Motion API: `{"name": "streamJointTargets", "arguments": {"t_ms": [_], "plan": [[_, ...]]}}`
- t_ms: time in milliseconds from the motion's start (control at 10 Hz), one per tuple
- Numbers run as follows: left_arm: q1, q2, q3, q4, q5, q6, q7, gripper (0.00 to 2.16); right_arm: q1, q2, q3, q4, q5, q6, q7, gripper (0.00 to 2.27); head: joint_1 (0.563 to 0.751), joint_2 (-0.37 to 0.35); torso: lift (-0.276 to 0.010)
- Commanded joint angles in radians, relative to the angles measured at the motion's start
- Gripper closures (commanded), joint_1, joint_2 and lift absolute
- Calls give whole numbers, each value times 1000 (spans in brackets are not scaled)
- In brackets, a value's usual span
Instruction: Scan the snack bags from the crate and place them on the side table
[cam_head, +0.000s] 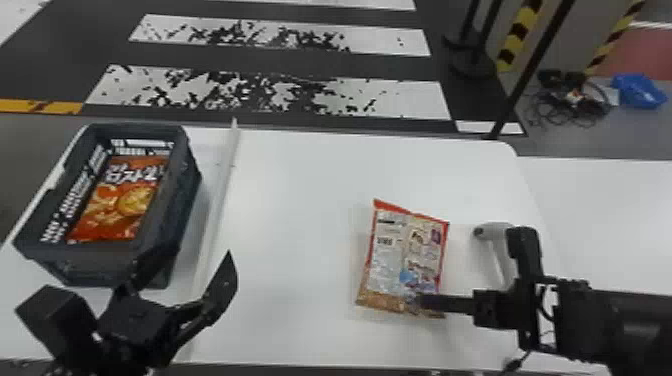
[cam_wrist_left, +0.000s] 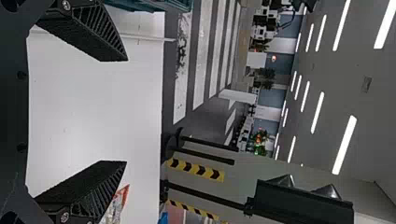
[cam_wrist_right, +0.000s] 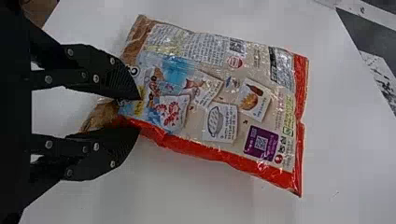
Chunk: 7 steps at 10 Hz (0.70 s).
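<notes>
My left gripper (cam_head: 200, 257) stands open beside the near right corner of the dark crate (cam_head: 167, 220); in the left wrist view the same gripper (cam_wrist_left: 126, 111) has nothing between its widely parted fingers. An orange snack bag (cam_head: 125, 197) lies inside the crate. My right gripper (cam_head: 417, 301) is at the near edge of another snack bag (cam_head: 405, 257), printed back upward, over the white table. The right wrist view has this gripper (cam_wrist_right: 139, 114) shut on the crumpled brown corner of the bag (cam_wrist_right: 210, 102). A pale handheld scanner (cam_head: 495, 231) rests right of that bag.
A raised white strip (cam_head: 220, 200) runs between the crate and the bag on the white table (cam_head: 300, 200). The white side table (cam_head: 610, 200) adjoins on the right. Black posts (cam_head: 530, 70) stand behind the tables.
</notes>
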Motion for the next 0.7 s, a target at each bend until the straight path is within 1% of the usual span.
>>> {"name": "streamJointTargets", "arguments": {"t_ms": [0, 300, 500, 600], "plan": [[0, -1, 1, 1, 0, 0, 0, 87, 0, -1, -26, 3, -38, 9, 15, 2263, 695, -54, -50], [0, -1, 1, -2, 0, 0, 0, 87, 17, -1, -170, -73, -153, 58, 37, 2263, 695, -58, -50], [0, -4, 1, -6, 0, 0, 0, 87, 15, 2, -291, -96, -234, 77, 34, 2263, 695, -93, -50], [0, -4, 1, -6, 0, 0, 0, 87, 6, 3, -354, -96, -258, 74, 12, 2263, 695, -121, -50]]}}
